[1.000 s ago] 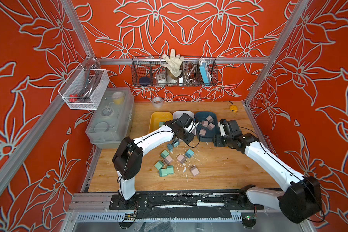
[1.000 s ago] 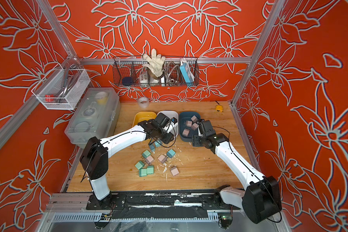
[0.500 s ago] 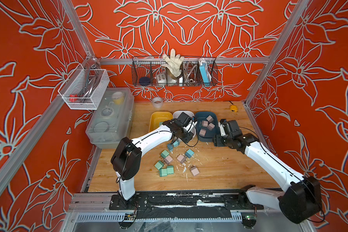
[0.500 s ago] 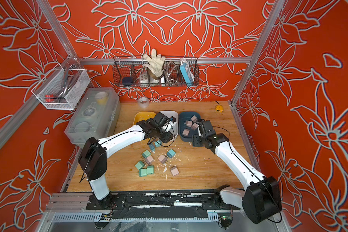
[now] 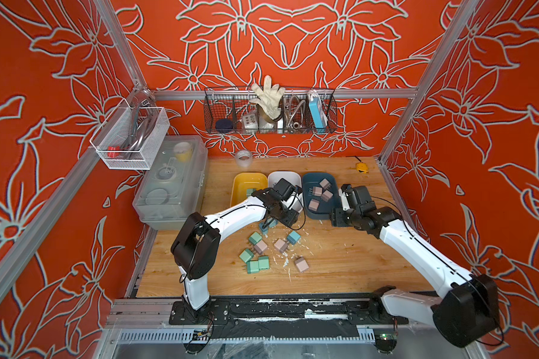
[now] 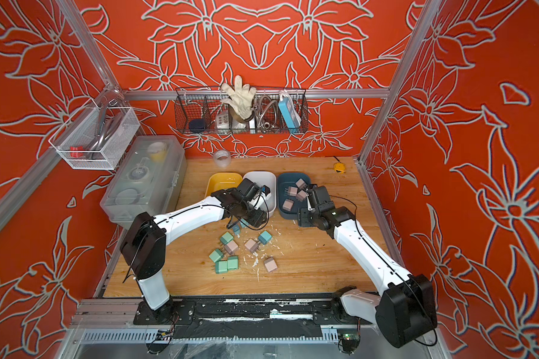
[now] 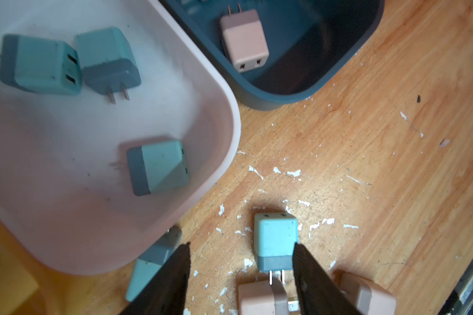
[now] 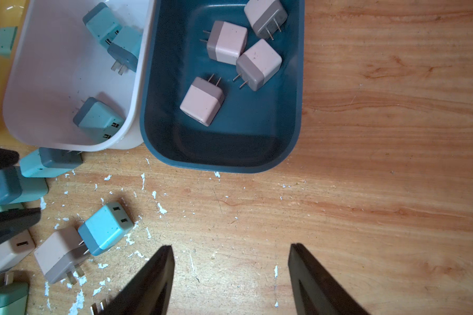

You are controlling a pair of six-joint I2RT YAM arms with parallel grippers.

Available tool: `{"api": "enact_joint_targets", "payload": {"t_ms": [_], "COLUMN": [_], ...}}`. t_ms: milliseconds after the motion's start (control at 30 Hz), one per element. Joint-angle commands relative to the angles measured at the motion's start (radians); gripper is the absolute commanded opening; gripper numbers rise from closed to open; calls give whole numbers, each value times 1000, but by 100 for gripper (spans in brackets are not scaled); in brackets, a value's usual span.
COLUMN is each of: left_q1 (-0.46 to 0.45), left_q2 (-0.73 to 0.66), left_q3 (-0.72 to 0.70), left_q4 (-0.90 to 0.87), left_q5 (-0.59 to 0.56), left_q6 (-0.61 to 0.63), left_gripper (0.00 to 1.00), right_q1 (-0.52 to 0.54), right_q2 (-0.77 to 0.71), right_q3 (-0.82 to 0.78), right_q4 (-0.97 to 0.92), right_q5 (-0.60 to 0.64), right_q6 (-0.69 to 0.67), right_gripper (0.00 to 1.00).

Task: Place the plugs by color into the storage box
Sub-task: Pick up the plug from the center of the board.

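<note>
Left tool (image 7: 241,245): fingers have just spread wider. They now stand apart, well above a small teal-blue cube plug with metal prongs (image 7: 275,240). It sits on the wooden table (image 7: 366,136), touching neither finger. Not gripped, so I reckon this one is yet to be carried.

Just ahead: shallow white plastic tray (image 7: 66,169), three teal plugs inside.

Crowding: a second teal plug (image 7: 150,261) outside one finger, against the tray's foot. A pale mauve-pink plug (image 7: 260,297) sits right at the prongs. Closing at this height would nudge neither.

Right tool (image 8: 230,245): apart, empty, over bare table, just short of the dark blue tray (image 8: 221,166) holding four mauve plugs.

Further out: mint green plugs (image 5: 253,266), loose.
</note>
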Motion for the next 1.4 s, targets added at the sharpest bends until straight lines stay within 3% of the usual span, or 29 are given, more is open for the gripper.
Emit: {"api": "enact_joint_targets", "payload": {"t_ms": [0,67,133,200,267,367,400,500,1133,1367], "left_q1": [-10,-10,-10,-11,-14,-32,-42,-71,-106,-106], "left_q2": [-33,-26,-10,6,15,31,38,63,170,174], "left_q3": [-24,-29,-25,-19,-21,-19,-16,-4,14,13], "left_q4": [-25,-30,-41,-50,-50,-59,-66,-86,-90,-85], "left_q5": [67,91,115,130,128,102,91,71,-34,-35], "left_q6": [-18,-26,-28,-38,-49,-47,-41,-26,-24,-14], "left_gripper": [50,34,9,4,10,41,46,54,56,48], "right_q1": [-1,-1,0,0,-1,0,0,0,0,-1], "right_q2": [-28,-29,-29,-30,-32,-39,-42,-43,-47,-42], "right_q3": [-25,-30,-33,-34,-38,-46,-49,-57,-74,-60], "right_q4": [-5,1,2,0,0,0,1,5,18,15], "right_q5": [-6,-8,-14,-21,-24,-17,-18,-18,-26,-18], "right_q6": [13,18,22,27,27,25,26,25,24,9], "right_gripper": [72,72,72,72,71,72,72,72,72,72]}}
